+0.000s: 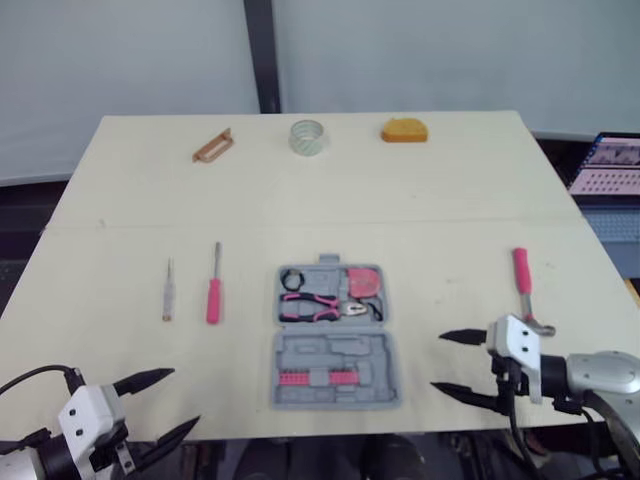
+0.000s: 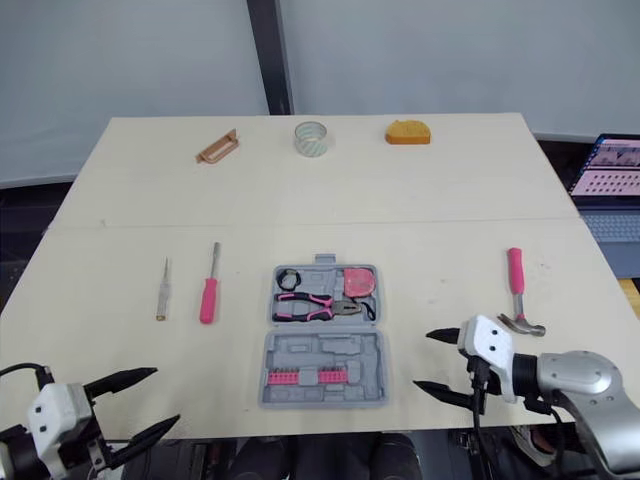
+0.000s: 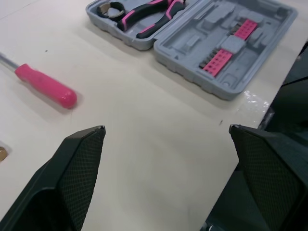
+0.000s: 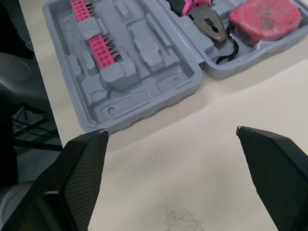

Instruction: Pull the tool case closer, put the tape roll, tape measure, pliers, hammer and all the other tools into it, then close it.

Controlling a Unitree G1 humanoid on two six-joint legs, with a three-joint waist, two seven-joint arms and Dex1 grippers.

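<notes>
Standing by the pale wooden table [image 1: 450, 200], I saw the grey plastic tool case [image 1: 340, 350] lying open near the front edge, about in the middle, between the two arms. In its far half lay the pliers [image 1: 308, 305] with pink and black handles and the round pink tape measure [image 1: 363, 281]. Its near half held a row of pink bit strips [image 1: 315, 377].

To the left of the case, apart from it, lay a screwdriver [image 1: 213, 297] with a pink handle, and beside that a thinner tool with a pale handle [image 1: 168, 290]. On the right side lay the hammer [image 1: 521, 272] with a pink handle. Its metal head was just beside the body of the right gripper [image 1: 442, 362]; whether they touched I could not tell.

At the far edge was the clear tape roll [image 1: 308, 137], with a brown handle-shaped piece [image 1: 212, 146] on its left and an orange rounded object [image 1: 404, 131] on its right.

The left gripper [image 1: 172, 402] hung over the front left corner, its black fingers [image 3: 72, 183] spread wide and holding nothing. The right gripper pointed toward the case, its fingers also wide apart and empty.
</notes>
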